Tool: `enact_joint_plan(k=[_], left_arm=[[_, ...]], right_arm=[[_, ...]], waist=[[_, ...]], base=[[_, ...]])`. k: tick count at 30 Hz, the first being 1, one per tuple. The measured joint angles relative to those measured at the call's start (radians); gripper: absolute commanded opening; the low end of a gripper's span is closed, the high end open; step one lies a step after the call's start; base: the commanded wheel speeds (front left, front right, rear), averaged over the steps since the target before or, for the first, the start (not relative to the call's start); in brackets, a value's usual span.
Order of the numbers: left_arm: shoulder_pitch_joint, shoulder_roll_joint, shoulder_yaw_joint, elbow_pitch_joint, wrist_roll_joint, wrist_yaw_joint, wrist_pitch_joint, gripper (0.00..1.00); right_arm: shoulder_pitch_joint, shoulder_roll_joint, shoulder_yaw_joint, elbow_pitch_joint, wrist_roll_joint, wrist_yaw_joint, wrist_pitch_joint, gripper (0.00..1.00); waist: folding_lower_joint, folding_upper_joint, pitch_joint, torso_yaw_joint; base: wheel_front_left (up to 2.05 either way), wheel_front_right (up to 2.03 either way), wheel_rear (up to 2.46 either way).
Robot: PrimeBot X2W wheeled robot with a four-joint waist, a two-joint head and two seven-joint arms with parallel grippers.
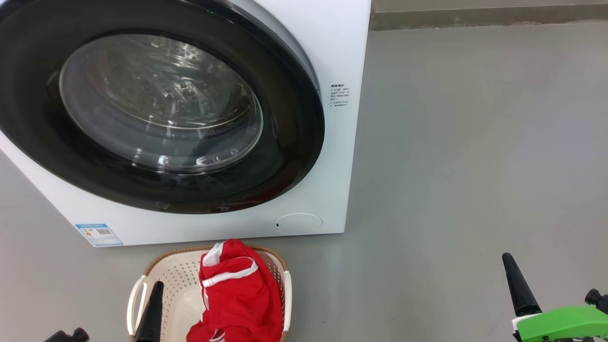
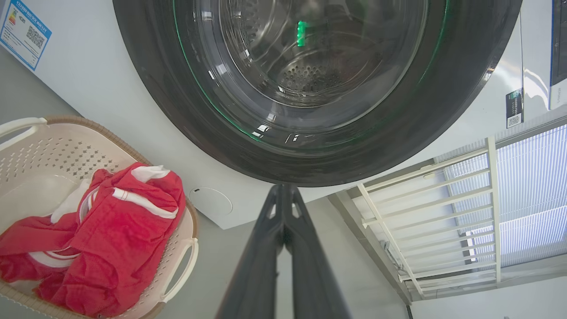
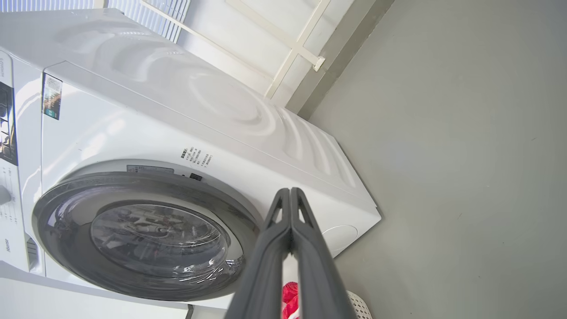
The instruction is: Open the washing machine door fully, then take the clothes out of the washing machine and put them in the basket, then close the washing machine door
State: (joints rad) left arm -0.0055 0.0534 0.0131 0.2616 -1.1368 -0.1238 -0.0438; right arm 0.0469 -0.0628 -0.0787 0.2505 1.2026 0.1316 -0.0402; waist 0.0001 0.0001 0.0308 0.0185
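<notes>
A plain grey floor [image 1: 475, 142] runs back to a low skirting along its far edge. On its left side stands the big white front-loading washing machine [image 1: 342, 57]. Its large round door with the glossy black rim and bulging glass window [image 1: 294, 142] lies flat against the front. Through the glass I see bare steel drum and no red cloth.

Just before the machine's foot, near the floor's near edge, the left hand [image 1: 157, 286] hangs over the small cream perforated basket with the brown woven-look rim [image 1: 175, 275], its two dark fingers clenched together on nothing. The bright red garments with white stripes [image 1: 237, 294] lie heaped in the basket's right half. Further right, the right hand [image 1: 507, 259] is likewise clenched and empty, over bare floor.

By my judgement the task is all but done: the clothes are out and in the basket, and the door looks closed. Whether the latch has caught I cannot tell.

The basket sits close under the door's swing. To the right of the machine's corner the floor lies open, with ample room to draw both arms back.
</notes>
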Motion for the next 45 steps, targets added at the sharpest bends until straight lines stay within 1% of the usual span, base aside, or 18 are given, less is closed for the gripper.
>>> enact_joint_plan(k=[45], left_arm=[[-0.062,0.0,0.039,0.003,-0.472,0.0,0.129,0.0]], right_arm=[[-0.104,0.007,-0.034,0.018,0.405,0.0,0.131,0.0]], waist=[[0.0,0.0,-0.028,-0.018]], base=[[0.0,0.0,0.0]])
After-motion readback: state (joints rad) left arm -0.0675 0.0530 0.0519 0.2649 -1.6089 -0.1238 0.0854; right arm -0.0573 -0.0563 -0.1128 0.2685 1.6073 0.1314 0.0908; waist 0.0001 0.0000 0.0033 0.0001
